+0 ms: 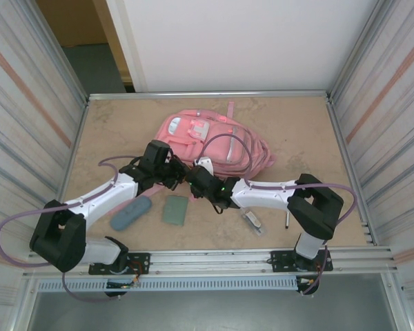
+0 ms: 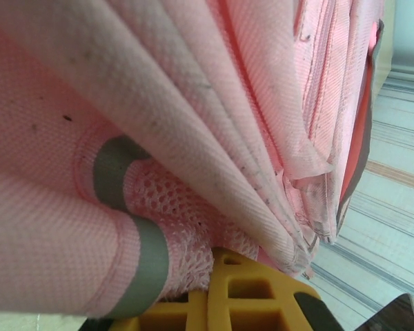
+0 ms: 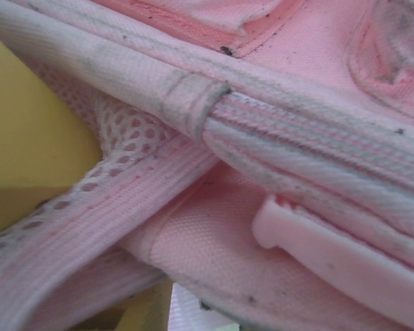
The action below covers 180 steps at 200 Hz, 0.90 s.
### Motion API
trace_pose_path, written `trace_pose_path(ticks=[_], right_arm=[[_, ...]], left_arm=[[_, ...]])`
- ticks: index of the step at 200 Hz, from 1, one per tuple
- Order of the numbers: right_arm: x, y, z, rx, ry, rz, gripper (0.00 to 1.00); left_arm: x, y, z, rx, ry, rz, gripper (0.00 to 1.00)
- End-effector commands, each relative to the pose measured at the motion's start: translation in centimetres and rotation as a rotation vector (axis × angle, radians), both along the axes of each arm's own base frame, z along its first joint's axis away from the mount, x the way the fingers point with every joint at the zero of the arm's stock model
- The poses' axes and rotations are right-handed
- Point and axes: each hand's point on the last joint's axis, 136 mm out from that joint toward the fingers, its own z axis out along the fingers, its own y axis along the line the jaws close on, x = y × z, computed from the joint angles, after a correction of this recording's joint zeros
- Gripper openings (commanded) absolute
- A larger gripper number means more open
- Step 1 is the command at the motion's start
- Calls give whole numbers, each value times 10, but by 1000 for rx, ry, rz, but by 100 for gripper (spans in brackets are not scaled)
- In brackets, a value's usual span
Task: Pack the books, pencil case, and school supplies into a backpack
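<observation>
Two grippers meet at near-left edge of backpack [image 1: 214, 141]. Left gripper [image 1: 172, 172] clamped shut, pink fabric bunched against its yellow finger [image 2: 241, 293]; likely pinching lip to hold mouth up for loading. Right gripper [image 1: 195, 174] pressed against backpack mesh; jaw gap and grip: cannot tell. Backpack lies pocket-face up, long axis roughly left-right. Pencil case [image 1: 130, 214] and green book [image 1: 174, 209] lie nearer than backpack, pen [image 1: 287, 219] near-right of it.

One each — backpack [image 1: 214, 141], pencil case [image 1: 130, 214], green book [image 1: 174, 209], pen [image 1: 287, 219], clear-grey item [image 1: 252, 221].
</observation>
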Motion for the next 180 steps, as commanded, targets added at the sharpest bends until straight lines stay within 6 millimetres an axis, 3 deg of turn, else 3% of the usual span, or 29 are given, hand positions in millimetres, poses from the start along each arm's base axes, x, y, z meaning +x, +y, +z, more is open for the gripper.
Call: trace_pose_path(ticks=[1, 11, 30, 65, 107, 148, 180], right_arm=[[12, 5, 17, -14, -80, 9, 23], [10, 5, 18, -13, -76, 26, 20], [1, 8, 18, 2, -53, 90, 0], [-15, -14, 16, -27, -8, 99, 0], [-31, -56, 0, -15, 146, 94, 0], [-19, -117, -1, -110, 123, 23, 0], [-12, -152, -3, -53, 167, -55, 0]], left_arm=[[-9, -9, 25, -66, -42, -60, 0], [-8, -6, 25, -63, -43, -53, 0], [-6, 0, 24, -57, -39, -41, 0], [1, 19, 21, -24, -41, -6, 0], [15, 59, 0, 55, -25, 79, 0], [34, 95, -18, 75, 2, 125, 0], [59, 118, -25, 115, 17, 107, 0]])
